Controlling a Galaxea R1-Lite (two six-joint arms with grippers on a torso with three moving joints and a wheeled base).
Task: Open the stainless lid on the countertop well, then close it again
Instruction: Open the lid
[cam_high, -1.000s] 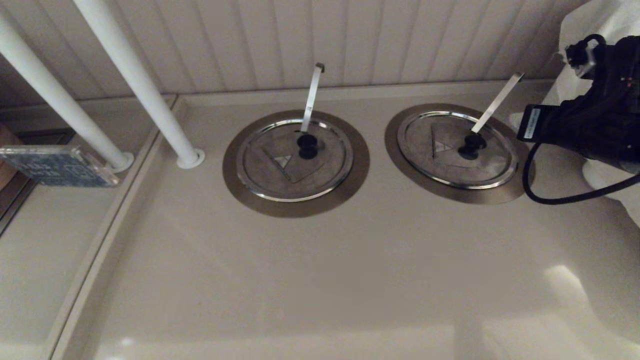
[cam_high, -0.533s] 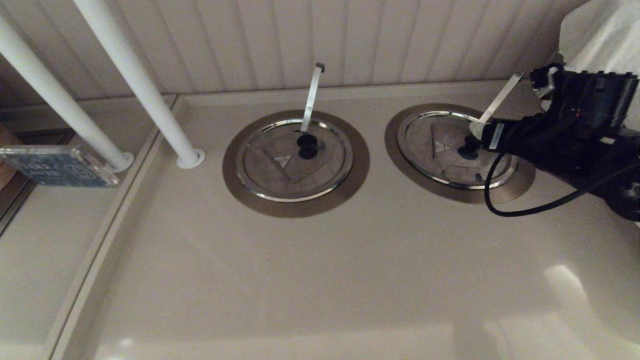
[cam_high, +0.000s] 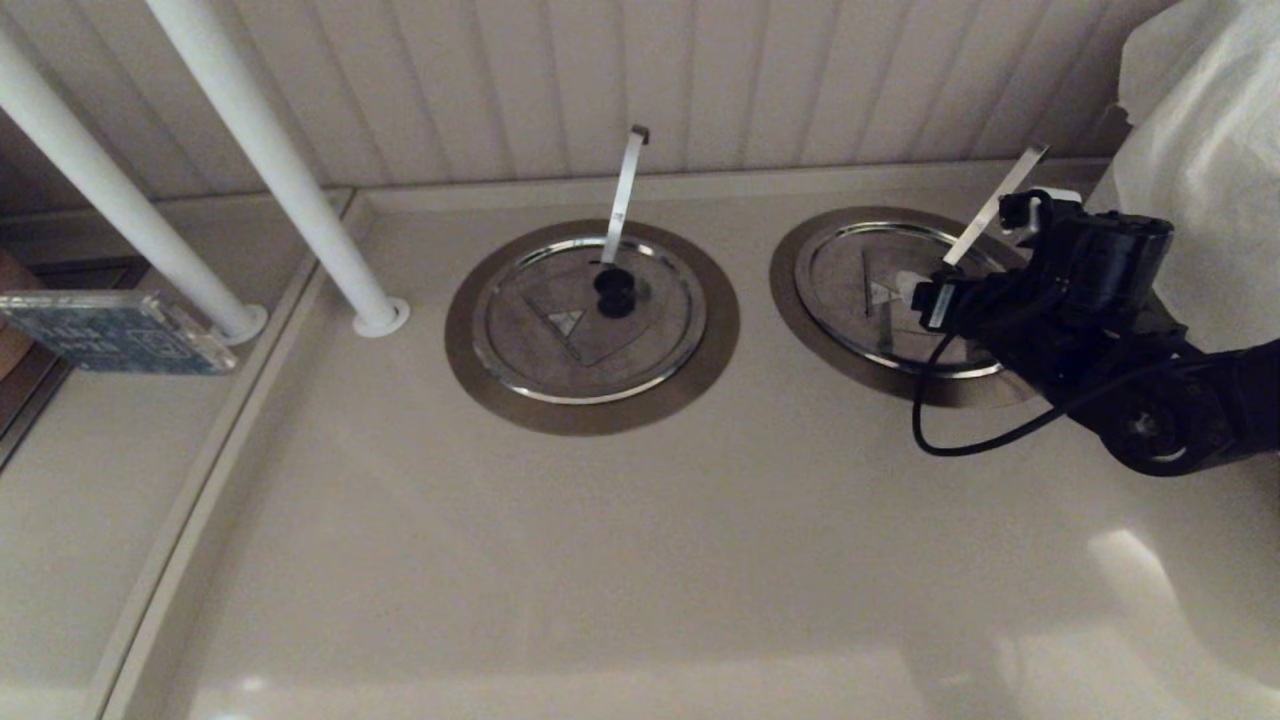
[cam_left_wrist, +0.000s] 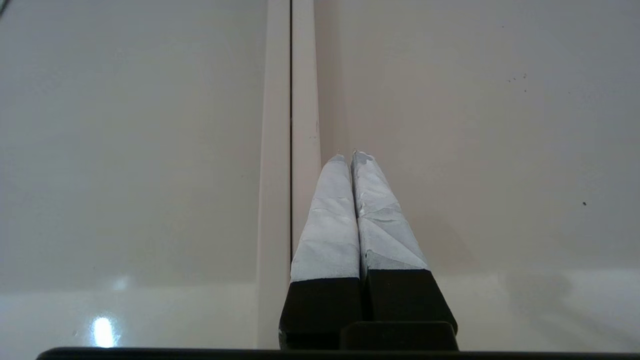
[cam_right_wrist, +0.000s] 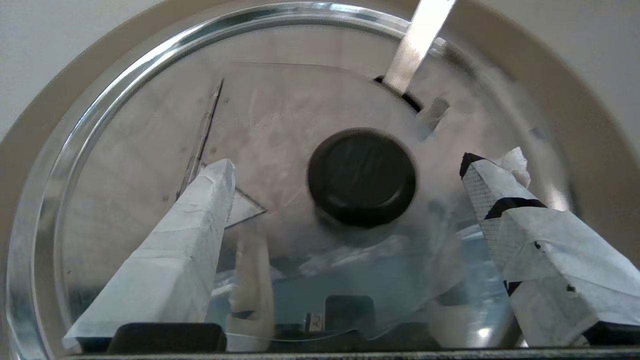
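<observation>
The stainless lid lies flat and closed in the countertop well's wide ring at the right of the counter. Its slanted flat strip leans toward the back right. My right gripper hangs over the lid and hides the knob in the head view. In the right wrist view the gripper is open, its taped fingers on either side of the black knob and clear of it. The triangle sticker peeks out beside one finger. My left gripper is shut and parked over plain counter.
The twin lid with a near-vertical strip sits left of centre. Two white poles rise at the back left beside a blue-grey box. White cloth covers the right edge. A black cable loops under my right arm.
My right arm has swung in from the right edge, leftward and down, until its open fingers sit over the lid's knob. The lid has not moved.
</observation>
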